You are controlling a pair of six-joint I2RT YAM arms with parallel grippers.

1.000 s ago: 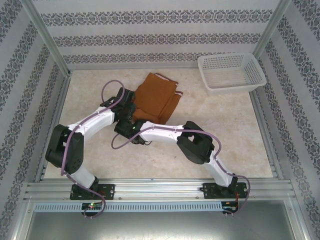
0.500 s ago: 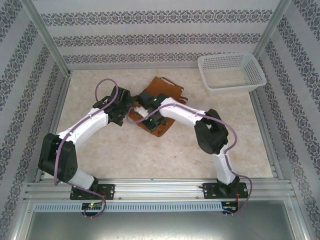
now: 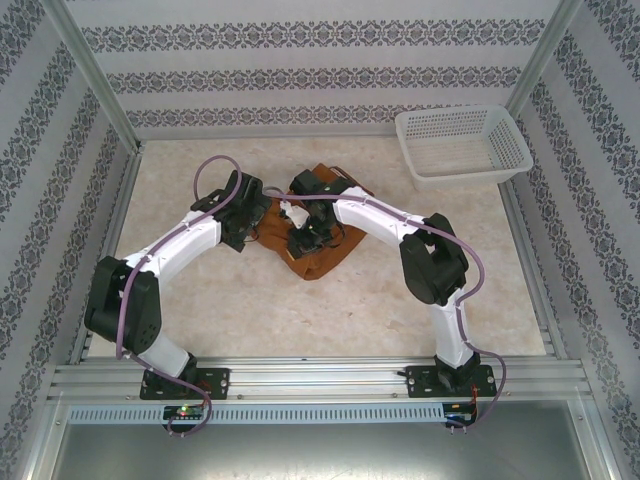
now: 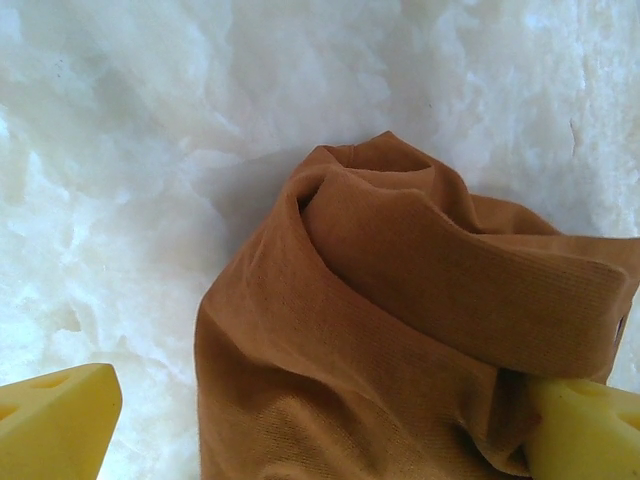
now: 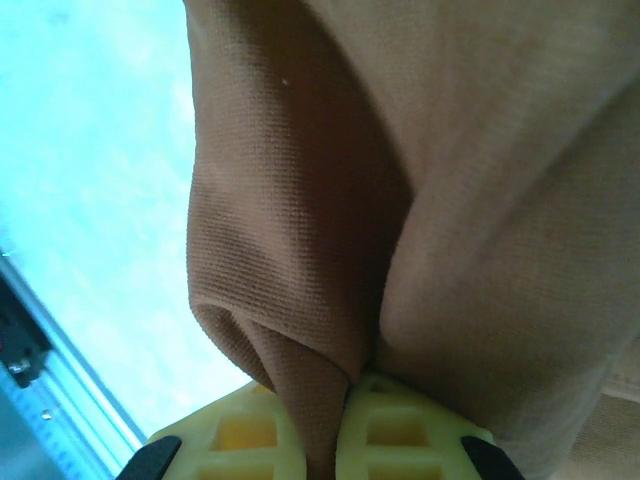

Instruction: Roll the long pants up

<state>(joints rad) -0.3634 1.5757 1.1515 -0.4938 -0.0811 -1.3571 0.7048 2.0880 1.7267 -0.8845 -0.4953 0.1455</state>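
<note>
The long pants [image 3: 326,258] lie bunched in a rust-brown heap at the middle of the table. My left gripper [image 3: 266,222] stands open at the heap's left edge. In the left wrist view a rolled fold of the pants [image 4: 400,330] sits between its wide-apart yellow fingers [image 4: 55,420], and the right one touches the cloth. My right gripper [image 3: 303,238] is over the heap, shut on the pants. In the right wrist view its yellow pads [image 5: 400,430] pinch a fold of the pants [image 5: 300,250] that hangs over them. The waistband is hidden.
A white mesh basket [image 3: 462,145] stands at the far right corner. The pale marbled table [image 3: 200,290] is walled by patterned panels and metal posts. Both arms cross in towards the heap, with purple cables looping above them.
My left gripper has opened and let go of the cloth. My right arm has risen a little and turned its gripper over the pants, holding a fold. The pants went from flat to bunched.
</note>
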